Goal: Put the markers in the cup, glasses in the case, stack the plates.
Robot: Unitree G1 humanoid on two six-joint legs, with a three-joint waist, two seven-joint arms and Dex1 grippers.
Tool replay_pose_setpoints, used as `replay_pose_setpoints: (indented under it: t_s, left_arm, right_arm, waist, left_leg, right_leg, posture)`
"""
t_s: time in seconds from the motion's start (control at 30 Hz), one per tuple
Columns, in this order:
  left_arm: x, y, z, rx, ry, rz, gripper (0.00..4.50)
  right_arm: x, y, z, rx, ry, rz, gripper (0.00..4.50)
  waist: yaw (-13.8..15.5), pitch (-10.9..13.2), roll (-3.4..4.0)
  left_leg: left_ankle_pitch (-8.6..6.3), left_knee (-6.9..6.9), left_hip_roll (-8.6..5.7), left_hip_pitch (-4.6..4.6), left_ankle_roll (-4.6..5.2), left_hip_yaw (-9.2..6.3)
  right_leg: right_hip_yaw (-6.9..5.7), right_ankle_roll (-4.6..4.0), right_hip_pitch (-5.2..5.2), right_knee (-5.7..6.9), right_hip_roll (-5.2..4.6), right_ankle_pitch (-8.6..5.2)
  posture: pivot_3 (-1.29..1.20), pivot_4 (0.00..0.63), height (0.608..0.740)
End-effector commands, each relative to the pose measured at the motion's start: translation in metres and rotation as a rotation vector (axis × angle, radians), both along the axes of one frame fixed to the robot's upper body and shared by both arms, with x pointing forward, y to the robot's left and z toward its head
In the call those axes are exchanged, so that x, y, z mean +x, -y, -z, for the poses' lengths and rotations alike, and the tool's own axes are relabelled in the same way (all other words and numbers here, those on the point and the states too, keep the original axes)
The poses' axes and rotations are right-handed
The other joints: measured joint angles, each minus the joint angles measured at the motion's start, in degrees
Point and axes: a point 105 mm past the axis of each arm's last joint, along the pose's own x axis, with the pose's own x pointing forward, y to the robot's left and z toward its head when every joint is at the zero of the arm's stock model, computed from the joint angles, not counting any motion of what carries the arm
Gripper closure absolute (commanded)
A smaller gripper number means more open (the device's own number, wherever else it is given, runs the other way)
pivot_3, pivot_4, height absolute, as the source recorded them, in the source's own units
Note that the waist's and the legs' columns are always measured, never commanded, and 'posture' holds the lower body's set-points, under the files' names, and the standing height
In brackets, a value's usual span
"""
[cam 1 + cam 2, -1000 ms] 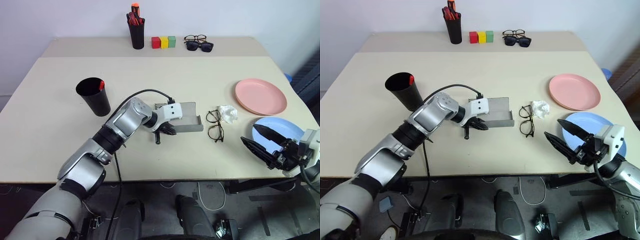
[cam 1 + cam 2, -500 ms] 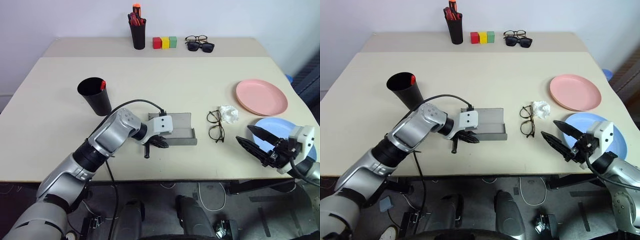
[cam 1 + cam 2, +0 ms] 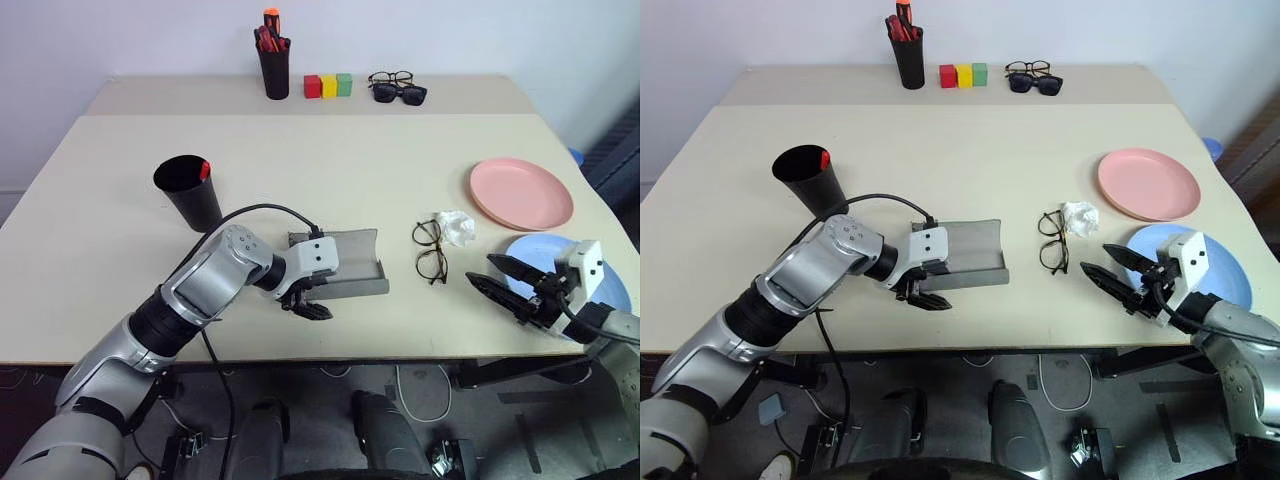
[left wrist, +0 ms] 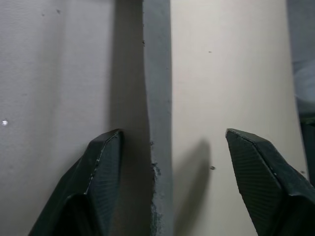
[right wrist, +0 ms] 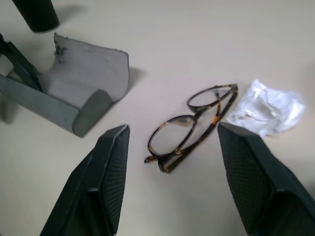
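Note:
The grey case (image 3: 345, 255) lies open in the middle of the table. My left gripper (image 3: 306, 303) is open at its near left corner, its fingers straddling the case's rim (image 4: 157, 113) without closing on it. The black cup (image 3: 188, 192) stands to the left, and a red-capped marker (image 3: 204, 170) pokes out of it. The glasses (image 3: 431, 250) lie folded to the right of the case. My right gripper (image 3: 481, 271) is open and empty, pointing at the glasses (image 5: 192, 125) from the right. The pink plate (image 3: 522, 193) sits at the far right, and the blue plate (image 3: 545, 250) lies nearer, partly under my right hand.
A crumpled white tissue (image 3: 458, 228) touches the far side of the glasses. At the back stand a pen pot (image 3: 272, 62), three coloured blocks (image 3: 328, 84) and two other pairs of spectacles (image 3: 397, 88). My left gripper is close to the table's front edge.
My left gripper, earlier shut on the case's near rim, pulled the case toward the near left and has now opened. My right gripper dropped lower and reached in toward the glasses.

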Motion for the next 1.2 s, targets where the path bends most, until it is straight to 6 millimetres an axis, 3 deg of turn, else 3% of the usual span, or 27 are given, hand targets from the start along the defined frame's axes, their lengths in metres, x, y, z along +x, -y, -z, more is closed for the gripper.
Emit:
replay_pose_setpoints:
  t_s: [0.03, 0.17, 0.23, 0.33, 0.53, 0.63, 0.8, 1.2]
  left_arm:
    - [0.006, 0.003, -0.023, -0.076, 0.093, 0.006, 1.45]
    - [0.01, 0.005, -0.049, -0.189, 0.192, 0.017, 1.45]
    - [0.012, 0.005, -0.067, -0.306, 0.325, 0.021, 1.45]
    - [0.007, -0.004, -0.075, -0.382, 0.398, 0.01, 1.45]
    - [-0.017, -0.027, -0.067, -0.406, 0.469, 0.05, 1.45]
    - [-0.024, -0.035, -0.074, -0.466, 0.506, 0.038, 1.45]
    - [-0.036, -0.051, -0.073, -0.483, 0.451, 0.024, 1.45]
    - [-0.053, -0.054, -0.07, -0.487, 0.311, -0.003, 1.45]
  right_arm:
    - [0.007, 0.001, -0.003, 0.035, -0.064, -0.033, 1.64]
    - [0.023, -0.002, -0.002, 0.079, -0.143, -0.065, 1.64]
    - [0.034, -0.003, 0.001, 0.088, -0.173, -0.077, 1.64]
    - [0.046, -0.006, 0.005, 0.099, -0.216, -0.098, 1.64]
    - [0.063, -0.007, 0.014, 0.106, -0.277, -0.125, 1.64]
    - [0.069, -0.009, 0.016, 0.106, -0.296, -0.141, 1.64]
    - [0.079, -0.014, 0.018, 0.115, -0.314, -0.165, 1.64]
    - [0.095, -0.022, 0.022, 0.11, -0.347, -0.205, 1.64]
  waist:
    - [0.0, 0.0, 0.0]
    - [-0.1, 0.0, 0.0]
    - [-0.1, 0.0, 0.01]
    - [-0.1, 0.0, 0.03]
    - [0.0, 0.0, 0.03]
    - [0.0, 0.0, 0.03]
    - [-0.2, 0.0, 0.04]
    - [-0.2, 0.0, 0.04]
  left_leg:
    - [0.0, 0.0, 0.0, 0.0, 0.0, 0.0]
    - [0.0, 0.01, 0.0, 0.02, 0.0, 0.01]
    - [0.0, -0.02, 0.0, 0.03, 0.0, 0.0]
    - [0.0, -0.07, 0.01, 0.08, 0.0, 0.04]
    - [0.0, -0.06, 0.01, 0.08, 0.0, 0.11]
    - [0.0, 0.02, 0.0, 0.08, 0.0, 0.13]
    - [0.0, -0.04, 0.01, 0.17, 0.0, 0.16]
    - [0.0, -0.03, 0.03, 0.22, 0.0, 0.19]
  right_leg:
    - [0.0, 0.0, 0.0, 0.0, 0.0, 0.0]
    - [0.01, -0.01, 0.0, 0.03, 0.0, 0.01]
    - [0.01, -0.01, 0.0, 0.04, 0.0, 0.01]
    - [0.03, 0.0, 0.01, 0.02, 0.01, 0.02]
    - [0.09, 0.01, 0.01, 0.02, 0.0, 0.02]
    - [0.11, 0.0, 0.05, 0.04, -0.01, 0.03]
    - [0.13, 0.0, 0.06, 0.06, 0.0, 0.03]
    - [0.17, 0.0, 0.07, 0.1, 0.02, 0.03]
  posture:
    - [0.0, 0.15, 0.74]
    - [0.0, 0.15, 0.74]
    - [0.0, 0.15, 0.74]
    - [0.0, 0.15, 0.74]
    - [0.0, 0.15, 0.74]
    - [0.0, 0.15, 0.74]
    - [0.0, 0.15, 0.74]
    - [0.0, 0.15, 0.74]
